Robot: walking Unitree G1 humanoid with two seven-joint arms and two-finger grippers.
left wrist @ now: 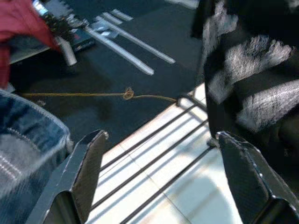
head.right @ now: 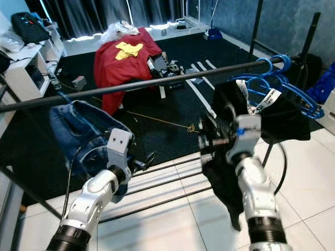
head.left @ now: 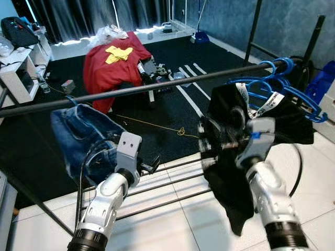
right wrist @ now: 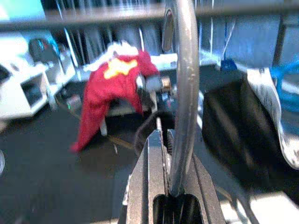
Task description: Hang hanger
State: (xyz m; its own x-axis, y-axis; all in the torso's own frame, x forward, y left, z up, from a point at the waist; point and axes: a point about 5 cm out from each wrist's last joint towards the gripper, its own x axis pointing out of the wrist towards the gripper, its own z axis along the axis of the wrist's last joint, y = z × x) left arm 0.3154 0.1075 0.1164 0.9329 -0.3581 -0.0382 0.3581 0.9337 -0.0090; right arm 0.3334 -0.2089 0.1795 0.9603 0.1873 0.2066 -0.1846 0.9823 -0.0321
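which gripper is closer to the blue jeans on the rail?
Left. The left gripper sits open just beside the blue jeans. The right gripper is further along the rail, shut on a hanger with a black garment.

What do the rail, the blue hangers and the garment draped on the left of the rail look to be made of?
The rail looks like dark-painted metal tube: thin, straight, with a dull sheen. The blue hangers seem to be plastic: uniform bright colour, smooth moulded curves. The garment on the left looks like denim: faded blue weave with visible seams. The right gripper is shut on a hook that is probably greyish plastic or metal; blur leaves that open.
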